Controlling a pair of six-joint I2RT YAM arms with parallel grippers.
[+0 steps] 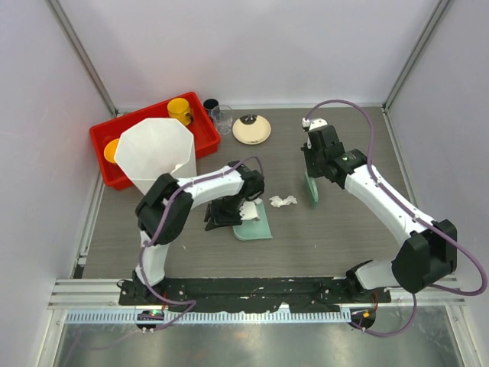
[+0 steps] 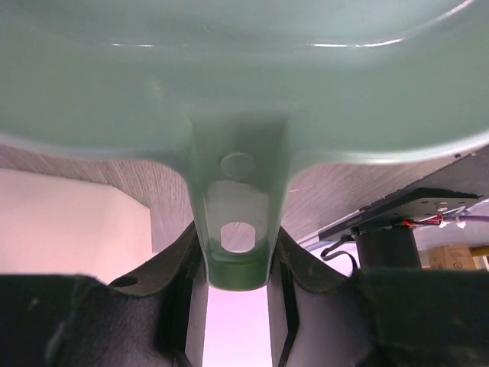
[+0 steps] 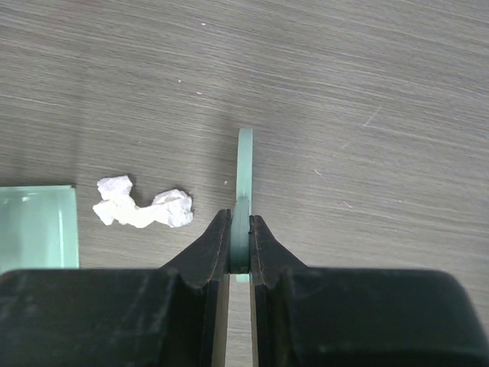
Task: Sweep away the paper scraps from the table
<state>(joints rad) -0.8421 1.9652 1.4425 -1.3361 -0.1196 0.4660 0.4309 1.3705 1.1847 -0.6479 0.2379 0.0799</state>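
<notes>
Crumpled white paper scraps (image 1: 283, 201) (image 3: 141, 208) lie on the grey wood-grain table (image 1: 344, 252) between my two arms. The left gripper (image 1: 227, 212) (image 2: 237, 256) is shut on the handle (image 2: 237, 229) of a pale green dustpan (image 1: 254, 223) (image 2: 229, 76), which rests just left of the scraps. The dustpan's edge (image 3: 38, 227) also shows in the right wrist view. My right gripper (image 1: 311, 167) (image 3: 240, 229) is shut on a thin green sweeper blade (image 1: 312, 191) (image 3: 244, 164), standing on edge a short way right of the scraps.
A red tray (image 1: 103, 138) at the back left holds yellow cups (image 1: 180, 109), and a large white bin stands in front of it. A dark cup (image 1: 211, 105), a clear glass (image 1: 223, 117) and a cream plate (image 1: 251, 129) stand at the back. Pale walls frame the table.
</notes>
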